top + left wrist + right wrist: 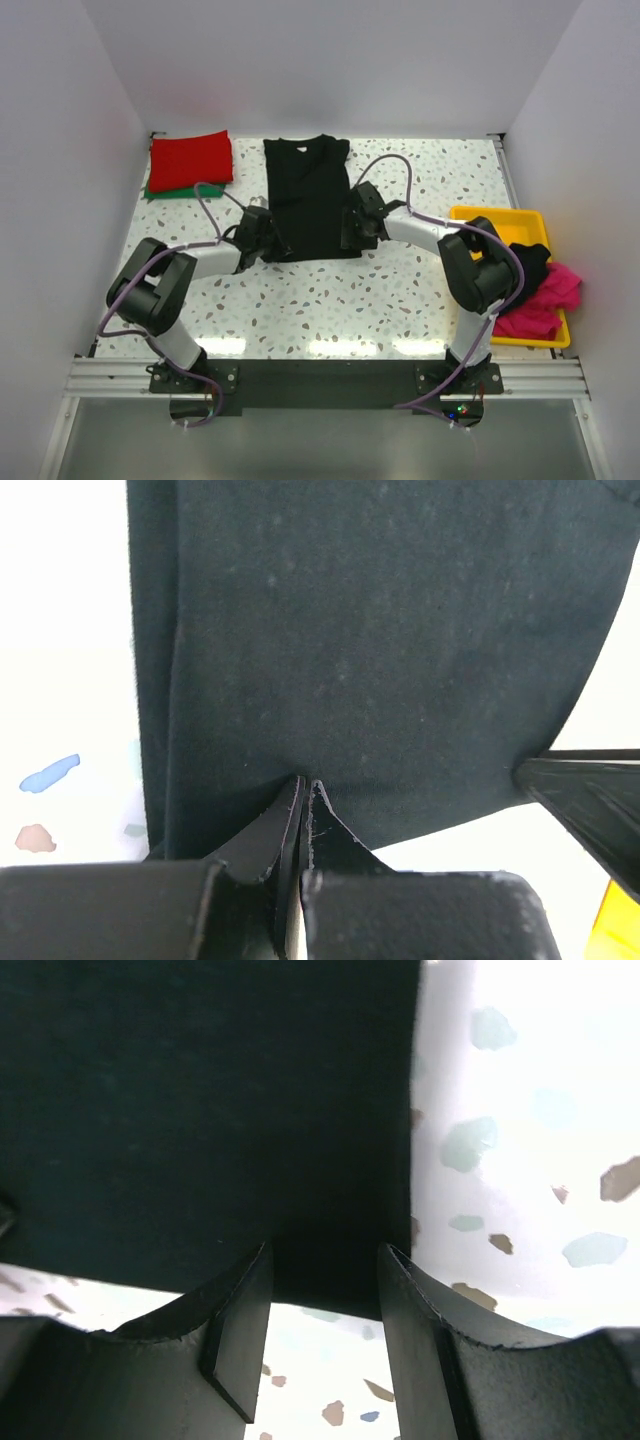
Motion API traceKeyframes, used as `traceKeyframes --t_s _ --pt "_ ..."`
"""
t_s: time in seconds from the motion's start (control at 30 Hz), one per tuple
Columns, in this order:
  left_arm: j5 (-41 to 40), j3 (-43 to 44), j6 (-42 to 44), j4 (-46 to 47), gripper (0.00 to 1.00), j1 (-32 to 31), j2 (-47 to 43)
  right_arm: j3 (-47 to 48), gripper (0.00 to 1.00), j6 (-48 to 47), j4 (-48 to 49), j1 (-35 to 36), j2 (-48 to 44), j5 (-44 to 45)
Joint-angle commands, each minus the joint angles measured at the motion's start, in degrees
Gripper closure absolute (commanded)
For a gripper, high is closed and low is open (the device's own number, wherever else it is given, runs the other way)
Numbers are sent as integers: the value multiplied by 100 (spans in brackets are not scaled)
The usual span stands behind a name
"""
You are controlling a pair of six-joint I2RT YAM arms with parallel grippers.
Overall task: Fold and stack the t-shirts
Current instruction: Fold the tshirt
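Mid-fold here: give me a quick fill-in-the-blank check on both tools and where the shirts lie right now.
1. The left tool is ___ on the near hem of the black cloth t-shirt.
2. The right tool stands ___, straddling that same hem at its other corner.
3. The folded red cloth shirt lies on top of a folded ___ one.
4. The crumpled pink cloth shirt spills over the ___ plastic tray.
Missing words: shut; open; green; yellow.
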Motion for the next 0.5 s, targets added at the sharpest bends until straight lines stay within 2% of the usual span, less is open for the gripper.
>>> traceKeyframes --t_s 0.0,0.47 --pt "-160 -320 -112 227 100 18 -183 -266 51 121 25 -21 3 306" --pt "200 -1383 -138 674 100 27 -473 -1224 54 192 139 40 -374 165"
